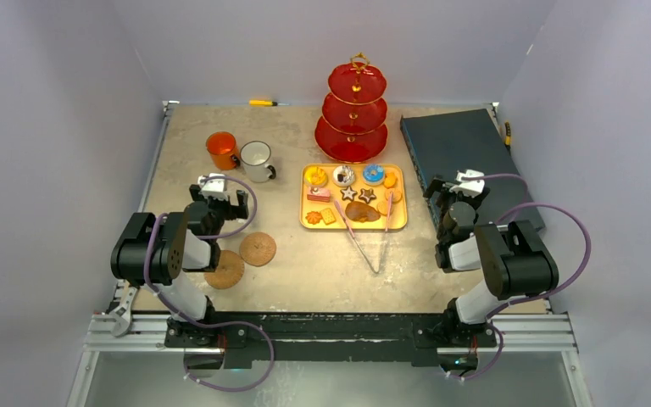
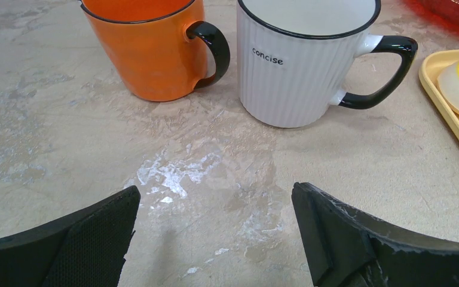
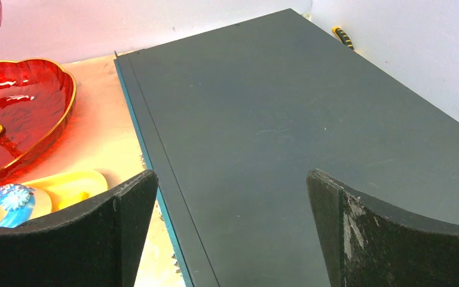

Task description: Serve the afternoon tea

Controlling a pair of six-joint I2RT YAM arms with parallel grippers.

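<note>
The left arm is folded, elbow drawn back near its base and forearm reaching forward. The left gripper sits low over the table with its jaws spread wide and nothing between them. Just ahead of it the orange mug and the white mug stand upright side by side, close but not touching. Both have black handles turned to the right, and the white one is ribbed and printed with the word "concise". Their rims run partly off the top of the left wrist view, so only part of their insides can be seen there. Beside the left forearm, two round brown coasters lie flat. At mid-table the small colourful pastries sit in rows on a yellow tray; most are too small to make out. Metal tongs lie with their tips on the tray and their joined end on the table nearer the arms. Behind the tray stands the red three-tier stand with gold trim and a gold handle, its plates bare. The right wrist view shows only its lowest plate and a sliver of the tier above. To the right lies a flat dark box. The right arm is folded like the left, and the right gripper hovers at the box's near edge, its jaws equally wide and holding nothing.
</note>
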